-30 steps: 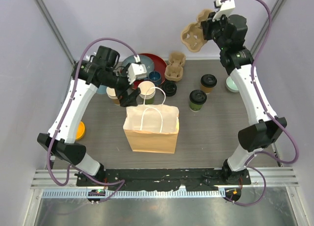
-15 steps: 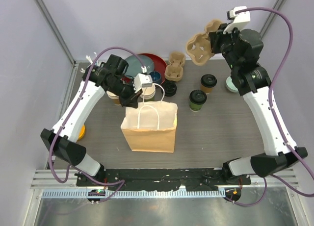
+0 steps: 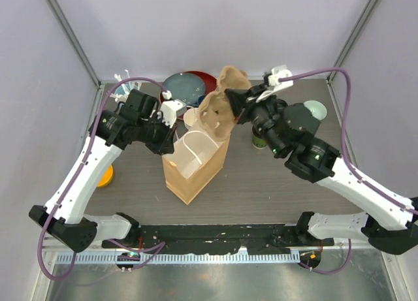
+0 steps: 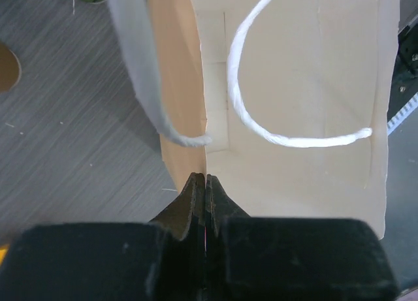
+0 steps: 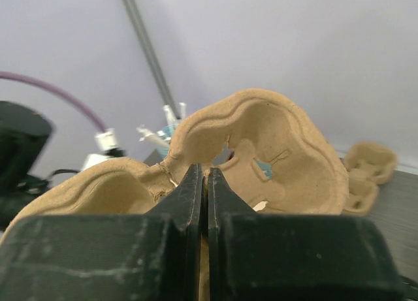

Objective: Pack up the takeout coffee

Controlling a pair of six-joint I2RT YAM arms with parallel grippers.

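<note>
Dark wood-grain table fills the space between pale walls, and your brown paper bag stands near its middle, turned at an angle with its mouth open. Your left gripper is pinched together on the bag's left rim. In the left wrist view its fingers press flat on the paper edge, and a white handle loop lies against the bag's inner wall. Your right gripper is clamped on the rim of a pulp cup carrier, which hangs tilted in the air just above the bag's mouth. The green-sided cup stands on the table right of the bag, mostly hidden behind your right arm. Behind the bag lie a red plate and a blue-grey plate.
</note>
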